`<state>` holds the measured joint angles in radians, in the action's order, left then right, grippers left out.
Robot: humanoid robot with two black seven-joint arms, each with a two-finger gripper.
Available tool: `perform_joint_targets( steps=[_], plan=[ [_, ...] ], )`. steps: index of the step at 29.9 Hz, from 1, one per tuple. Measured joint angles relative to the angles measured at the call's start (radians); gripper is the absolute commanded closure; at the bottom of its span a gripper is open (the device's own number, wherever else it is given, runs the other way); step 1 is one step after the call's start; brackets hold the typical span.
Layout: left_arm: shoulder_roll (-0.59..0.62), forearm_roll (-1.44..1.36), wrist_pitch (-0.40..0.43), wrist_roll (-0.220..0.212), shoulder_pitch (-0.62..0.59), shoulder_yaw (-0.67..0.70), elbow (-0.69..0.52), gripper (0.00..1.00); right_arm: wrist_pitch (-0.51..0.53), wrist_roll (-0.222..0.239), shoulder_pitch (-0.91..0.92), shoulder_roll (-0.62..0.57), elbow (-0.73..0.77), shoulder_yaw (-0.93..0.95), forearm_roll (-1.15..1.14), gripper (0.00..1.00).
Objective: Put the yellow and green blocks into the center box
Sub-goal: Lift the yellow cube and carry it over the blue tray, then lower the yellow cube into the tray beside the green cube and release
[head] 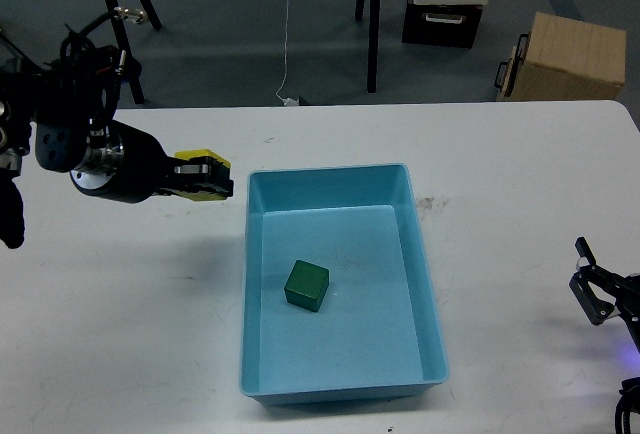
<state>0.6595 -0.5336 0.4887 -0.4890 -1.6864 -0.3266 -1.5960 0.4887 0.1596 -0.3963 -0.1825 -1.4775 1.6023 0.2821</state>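
The tray (425, 284) is set on the table (130, 334), just right of the left gripper (207, 177). One block (202, 157) is held between that gripper's fingers, raised above the table and left of the tray's far-left corner. The other block (307, 285) is lain inside the tray, right of and nearer than the left gripper. The right gripper (597, 289) is positioned well right of the tray.

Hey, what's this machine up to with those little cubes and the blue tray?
It is sorting blocks into the light-blue tray. The green block already lies inside, on the tray floor. The left gripper holds the yellow block above the white table, just left of the tray's far corner, not yet over it. The right gripper is open at the table's right edge and holds nothing.
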Motion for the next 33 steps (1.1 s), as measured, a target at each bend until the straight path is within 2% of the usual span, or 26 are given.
perform_joint_targets(
  steps=[4, 11, 16, 20, 21, 24, 27, 28, 30, 33],
  plan=[
    [-0.154, 0.06, 0.0, 0.0, -0.102, -0.081, 0.007, 1.0, 0.0, 0.001, 0.0, 0.0, 0.007, -0.002, -0.001, 0.0],
    [-0.36, 0.069, 0.0, 0.0, -0.104, -0.155, 0.038, 0.99, 0.0, 0.003, 0.002, -0.001, 0.03, -0.001, -0.001, 0.0],
    [-0.468, 0.065, 0.0, 0.001, -0.043, -0.185, 0.115, 0.9, 0.0, 0.003, 0.002, -0.007, 0.032, 0.002, -0.001, 0.0],
    [-0.508, 0.061, 0.0, 0.0, 0.012, -0.225, 0.167, 0.8, 0.0, 0.003, 0.0, -0.009, 0.032, 0.003, -0.001, 0.0],
    [-0.51, 0.061, 0.0, 0.0, 0.018, -0.227, 0.171, 0.76, 0.0, 0.003, -0.001, -0.009, 0.031, 0.004, -0.001, 0.0],
    [-0.51, 0.061, 0.0, 0.0, 0.024, -0.228, 0.176, 0.53, 0.0, 0.003, -0.002, -0.009, 0.031, 0.008, -0.001, 0.0],
    [-0.508, 0.064, 0.0, 0.0, 0.025, -0.224, 0.18, 0.37, 0.0, 0.003, -0.002, -0.009, 0.03, 0.008, -0.001, 0.0],
    [-0.508, 0.067, 0.0, 0.0, 0.025, -0.22, 0.181, 0.28, 0.0, 0.003, -0.001, -0.009, 0.029, 0.008, -0.001, 0.0],
    [-0.508, 0.069, 0.0, 0.0, 0.025, -0.207, 0.185, 0.0, 0.0, 0.003, -0.001, -0.009, 0.028, 0.008, -0.001, 0.0],
    [-0.508, 0.069, 0.0, 0.0, 0.025, -0.189, 0.197, 0.0, 0.0, 0.004, -0.002, -0.01, 0.028, 0.01, -0.001, 0.0]
  ],
)
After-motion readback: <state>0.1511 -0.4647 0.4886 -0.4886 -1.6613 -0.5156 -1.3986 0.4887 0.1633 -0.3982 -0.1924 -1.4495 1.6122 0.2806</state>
